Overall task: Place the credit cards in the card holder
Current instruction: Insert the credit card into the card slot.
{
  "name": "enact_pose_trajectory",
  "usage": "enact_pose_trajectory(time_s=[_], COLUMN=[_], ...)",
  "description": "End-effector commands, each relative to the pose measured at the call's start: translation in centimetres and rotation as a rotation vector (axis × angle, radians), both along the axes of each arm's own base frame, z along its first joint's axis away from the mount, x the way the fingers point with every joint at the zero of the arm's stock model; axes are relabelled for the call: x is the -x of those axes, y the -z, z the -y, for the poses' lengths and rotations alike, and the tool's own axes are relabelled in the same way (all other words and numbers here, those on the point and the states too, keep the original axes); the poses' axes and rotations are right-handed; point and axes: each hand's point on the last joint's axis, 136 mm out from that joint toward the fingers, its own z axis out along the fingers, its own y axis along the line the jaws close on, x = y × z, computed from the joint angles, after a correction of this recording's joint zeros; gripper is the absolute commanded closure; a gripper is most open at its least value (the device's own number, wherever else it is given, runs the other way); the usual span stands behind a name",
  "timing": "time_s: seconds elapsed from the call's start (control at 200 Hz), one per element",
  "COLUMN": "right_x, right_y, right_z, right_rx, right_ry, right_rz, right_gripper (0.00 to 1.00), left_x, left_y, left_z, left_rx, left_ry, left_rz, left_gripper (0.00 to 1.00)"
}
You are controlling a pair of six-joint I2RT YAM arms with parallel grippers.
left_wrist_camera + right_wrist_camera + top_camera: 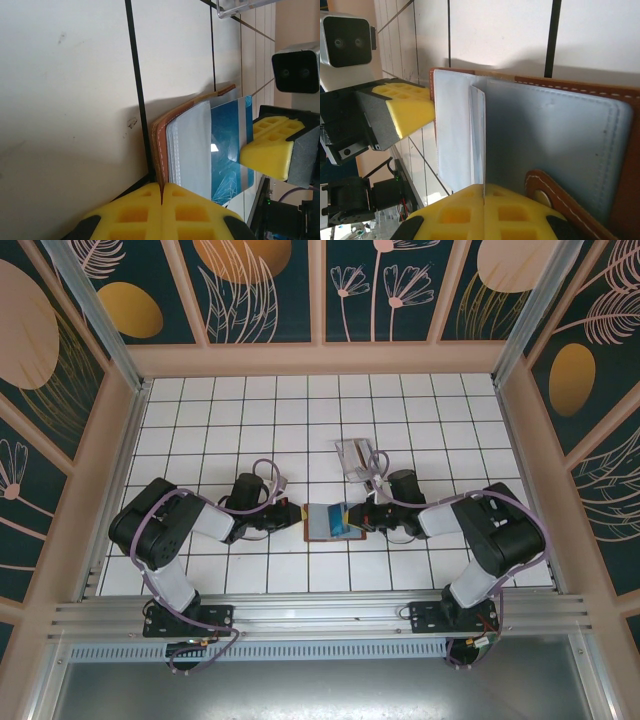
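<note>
Open card holder [316, 523] between two clamped jaws (blue card [230, 145] inside)

Stitched leather card holder [159, 142] — glossy card [227, 135]

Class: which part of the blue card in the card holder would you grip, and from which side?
Probably the blue card's free edge, from the right arm's side: its other end sits among the card holder's sleeves, so only there are both faces exposed.
</note>
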Motion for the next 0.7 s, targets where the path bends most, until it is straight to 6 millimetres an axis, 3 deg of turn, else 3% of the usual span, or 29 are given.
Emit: enact_pose_trajectory(time_s=[0.0,0.696], right_x=[0.0,1.6], right_y=[0.7,1.2], right_z=[0.3,-2.2], right_rx=[0.010,-0.031], right_ry=[0.009,-0.024], right_rz=[0.014,-0.007], right_gripper=[1.00,1.00], left_x=[1.6,1.6], left_y=[3.0,3.7], left_z=[-0.6,-1.4], left_rx=[-0.095,-0.136], left_ry=[0.006,-0.030], left_rz=[-0.080,-0.095], left_gripper=[1.00,1.00])
